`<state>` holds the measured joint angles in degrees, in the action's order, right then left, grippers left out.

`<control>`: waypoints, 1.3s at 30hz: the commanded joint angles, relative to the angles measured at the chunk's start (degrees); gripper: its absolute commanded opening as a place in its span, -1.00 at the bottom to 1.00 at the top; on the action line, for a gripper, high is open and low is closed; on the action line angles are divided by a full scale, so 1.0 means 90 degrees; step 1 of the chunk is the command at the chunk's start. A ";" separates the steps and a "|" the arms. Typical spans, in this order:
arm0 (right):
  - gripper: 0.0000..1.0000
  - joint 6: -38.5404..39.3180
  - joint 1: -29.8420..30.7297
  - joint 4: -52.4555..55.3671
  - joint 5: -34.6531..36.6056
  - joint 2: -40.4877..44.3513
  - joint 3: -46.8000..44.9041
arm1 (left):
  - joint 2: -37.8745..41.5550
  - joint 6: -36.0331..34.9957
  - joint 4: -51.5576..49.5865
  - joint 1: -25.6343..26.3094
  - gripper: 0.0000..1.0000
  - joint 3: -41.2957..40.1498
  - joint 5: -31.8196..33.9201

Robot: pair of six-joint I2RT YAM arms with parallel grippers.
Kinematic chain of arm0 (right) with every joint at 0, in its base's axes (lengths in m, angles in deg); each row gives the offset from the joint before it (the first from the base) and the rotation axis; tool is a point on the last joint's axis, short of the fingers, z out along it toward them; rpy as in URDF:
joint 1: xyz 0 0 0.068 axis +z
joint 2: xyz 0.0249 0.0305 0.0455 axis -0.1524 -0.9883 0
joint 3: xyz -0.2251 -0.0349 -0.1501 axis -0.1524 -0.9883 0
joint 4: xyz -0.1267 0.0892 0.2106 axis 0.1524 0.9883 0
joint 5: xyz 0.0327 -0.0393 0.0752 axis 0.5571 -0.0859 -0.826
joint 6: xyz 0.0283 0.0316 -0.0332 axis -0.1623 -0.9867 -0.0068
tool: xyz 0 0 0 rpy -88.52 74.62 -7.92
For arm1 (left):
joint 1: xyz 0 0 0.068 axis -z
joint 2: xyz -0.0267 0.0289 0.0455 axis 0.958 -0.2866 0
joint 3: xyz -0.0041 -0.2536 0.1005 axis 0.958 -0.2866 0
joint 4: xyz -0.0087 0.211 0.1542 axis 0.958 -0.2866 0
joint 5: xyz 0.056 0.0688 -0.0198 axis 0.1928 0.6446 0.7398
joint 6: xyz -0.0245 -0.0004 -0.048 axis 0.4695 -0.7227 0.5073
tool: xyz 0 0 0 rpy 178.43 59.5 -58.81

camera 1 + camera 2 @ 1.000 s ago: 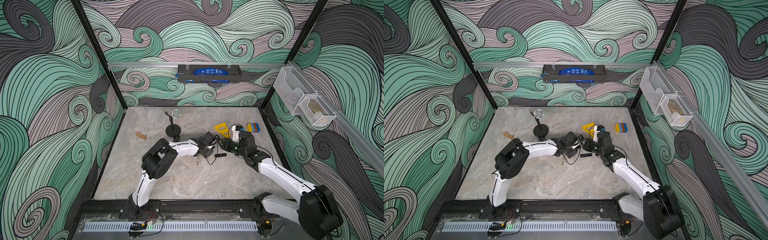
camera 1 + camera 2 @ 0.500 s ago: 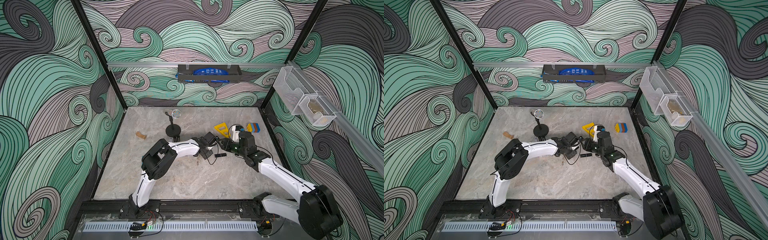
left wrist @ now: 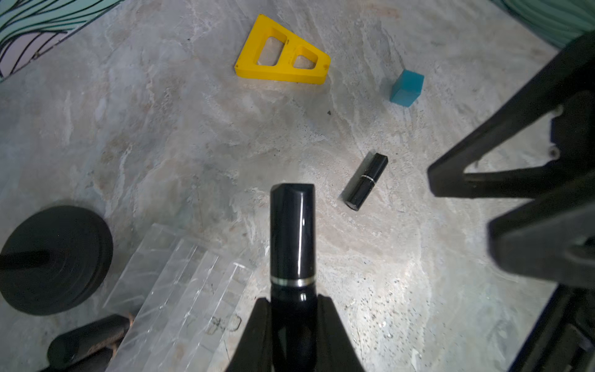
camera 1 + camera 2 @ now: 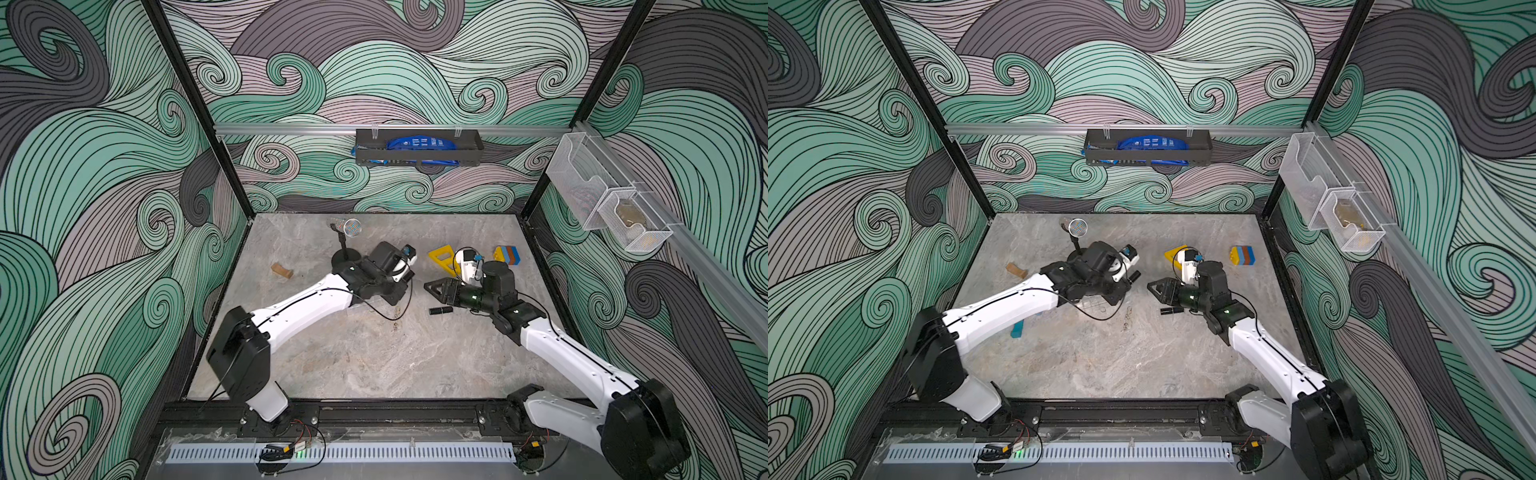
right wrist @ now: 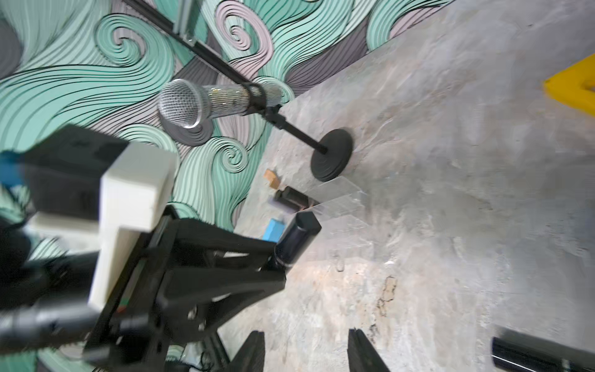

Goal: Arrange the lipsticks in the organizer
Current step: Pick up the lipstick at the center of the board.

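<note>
left arm (image 4: 307, 305): stretched from its base at the near edge diagonally toward the middle of the floor, long white link held low
left wrist (image 4: 374, 282): black, turned so the tool points across at the other arm
left gripper (image 3: 293, 309): jaws clamped on the lower end of a black lipstick (image 3: 292, 238), which sticks out straight past the fingertips
right arm (image 4: 569, 357): stretched from its base at the near right corner diagonally inward, forearm low
right gripper (image 5: 306, 346): jaws parted with nothing between them, tips aimed at the left gripper, near it but apart
</note>
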<state>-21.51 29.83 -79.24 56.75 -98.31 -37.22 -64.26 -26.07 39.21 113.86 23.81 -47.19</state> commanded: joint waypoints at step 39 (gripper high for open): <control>-0.25 -0.1523 0.0570 -0.1945 -0.2009 -0.0953 0.1117 | 0.1258 0.3839 0.5358 -0.1440 -0.84 -0.2548 -0.6065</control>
<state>-34.06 34.59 -93.86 39.79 -106.37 -28.00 -52.55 8.31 85.42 101.16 1.08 -100.26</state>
